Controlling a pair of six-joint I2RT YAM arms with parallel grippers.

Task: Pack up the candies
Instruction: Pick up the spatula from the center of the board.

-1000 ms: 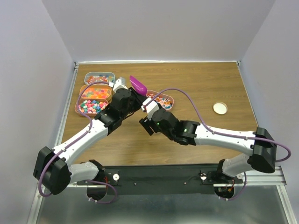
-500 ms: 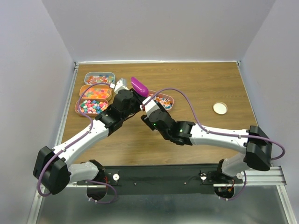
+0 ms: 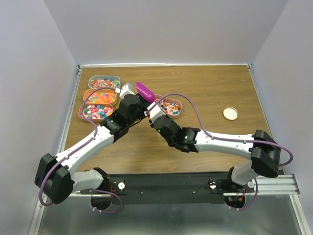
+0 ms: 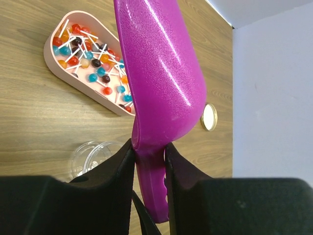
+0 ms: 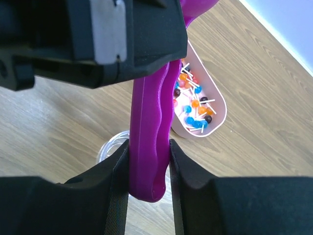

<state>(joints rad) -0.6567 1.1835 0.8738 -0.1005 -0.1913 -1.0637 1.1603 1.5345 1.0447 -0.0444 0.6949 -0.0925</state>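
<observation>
From above, nothing looks packed yet — the candies (image 3: 97,111) lie in trays (image 3: 81,113) left of the left pincer (image 3: 140,98), more just right of the right pincer (image 3: 149,104). The left wrist shows its pincer pinching the magenta scoop (image 4: 161,83), a seemingly empty clear jar (image 4: 90,157) beneath. The right wrist adds what the top hides — that pincer clamps the scoop too

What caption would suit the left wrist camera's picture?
Left gripper clamps a magenta scoop beside a pink tray of lollipops.
</observation>
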